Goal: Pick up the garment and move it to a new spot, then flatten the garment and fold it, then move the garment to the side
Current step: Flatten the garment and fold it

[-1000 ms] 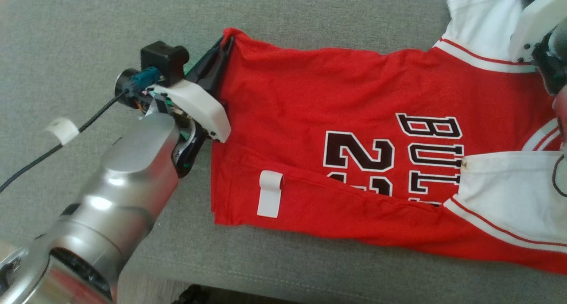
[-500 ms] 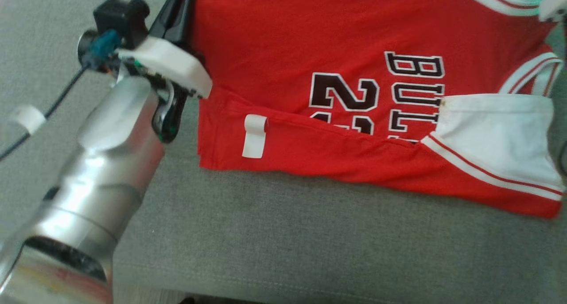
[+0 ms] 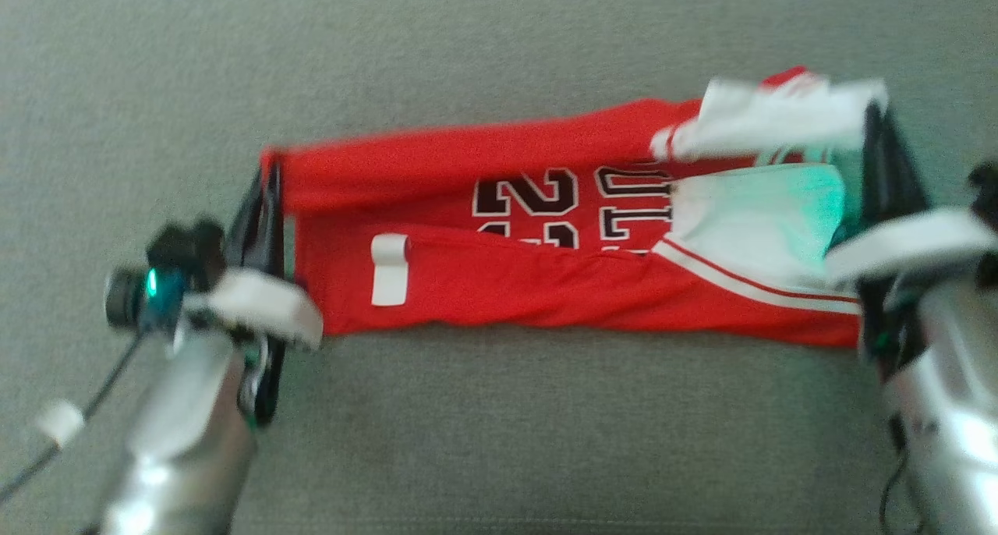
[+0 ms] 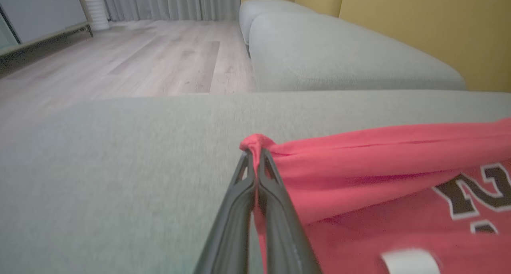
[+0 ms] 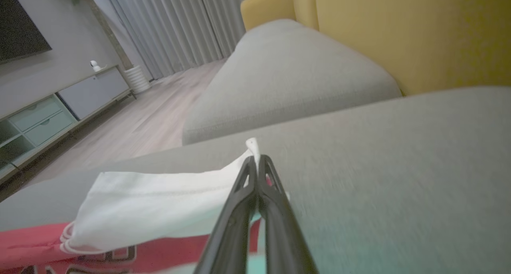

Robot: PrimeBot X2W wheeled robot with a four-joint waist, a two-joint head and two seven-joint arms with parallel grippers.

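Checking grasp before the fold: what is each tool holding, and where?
Both hold the jersey: left tool pinches a red corner at its hem end, right tool pinches the white sleeve edge.

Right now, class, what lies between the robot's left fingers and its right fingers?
The red jersey, stretched from left fingers to right fingers, both pinching it; head view shows this.

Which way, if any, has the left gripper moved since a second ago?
Yes. Camera shift aside, the left gripper, shut on the jersey at its far corner, has come nearer the white tag.
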